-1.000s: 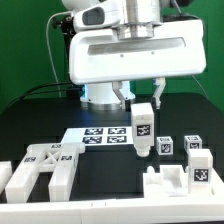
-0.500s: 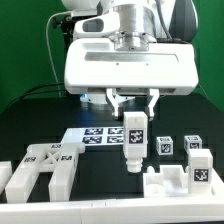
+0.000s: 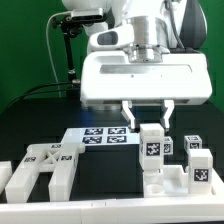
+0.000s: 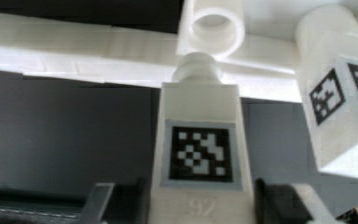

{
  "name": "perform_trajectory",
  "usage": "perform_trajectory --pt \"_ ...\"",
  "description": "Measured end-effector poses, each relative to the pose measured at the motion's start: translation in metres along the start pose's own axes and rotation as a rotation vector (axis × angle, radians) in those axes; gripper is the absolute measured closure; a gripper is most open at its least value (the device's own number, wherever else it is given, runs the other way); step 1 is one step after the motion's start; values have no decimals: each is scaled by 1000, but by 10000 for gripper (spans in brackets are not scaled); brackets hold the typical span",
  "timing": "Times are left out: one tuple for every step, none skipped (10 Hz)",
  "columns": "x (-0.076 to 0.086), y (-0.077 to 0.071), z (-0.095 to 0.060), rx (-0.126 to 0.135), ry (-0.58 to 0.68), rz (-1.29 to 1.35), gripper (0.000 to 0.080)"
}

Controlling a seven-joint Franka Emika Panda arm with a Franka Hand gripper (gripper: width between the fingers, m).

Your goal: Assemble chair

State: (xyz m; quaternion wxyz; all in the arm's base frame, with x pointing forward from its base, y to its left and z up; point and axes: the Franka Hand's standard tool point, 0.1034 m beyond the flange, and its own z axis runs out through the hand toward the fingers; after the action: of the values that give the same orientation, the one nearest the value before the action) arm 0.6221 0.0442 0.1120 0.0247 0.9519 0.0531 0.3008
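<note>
My gripper (image 3: pixel 148 122) is shut on a long white chair piece (image 3: pixel 152 152) that carries a square tag and hangs upright. Its lower end is just above, or touching, a chunky white chair piece (image 3: pixel 166 184) at the front of the exterior view's right; I cannot tell which. In the wrist view the held piece (image 4: pixel 201 120) fills the middle between the gripper (image 4: pixel 202 205) fingers. Its narrow tip points at a round hole (image 4: pixel 210 28) in the white part beyond. A tagged white block (image 4: pixel 345 95) stands close beside it.
A cross-braced white frame (image 3: pixel 42 166) lies at the front of the exterior view's left. The marker board (image 3: pixel 104 136) lies flat behind the middle. Small tagged blocks (image 3: pixel 196 146) and a taller tagged block (image 3: pixel 200 168) stand at the exterior view's right.
The gripper, still holding the long piece, swung first toward the exterior view's left. It then moved right and lower, ending over the chunky piece at the front right.
</note>
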Motion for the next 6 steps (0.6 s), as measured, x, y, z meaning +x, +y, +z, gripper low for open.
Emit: perform_trajectory --pt "-4 -3 4 3 -7 -4 515" --pt "-5 -6 7 6 -10 -6 515" --pt "-8 -6 9 6 -15 -8 515" --pt "-9 -6 9 6 -18 -8 515" --pt "-10 -6 8 10 -29 -8 515" --pt "-10 -5 8 10 -35 -7 515"
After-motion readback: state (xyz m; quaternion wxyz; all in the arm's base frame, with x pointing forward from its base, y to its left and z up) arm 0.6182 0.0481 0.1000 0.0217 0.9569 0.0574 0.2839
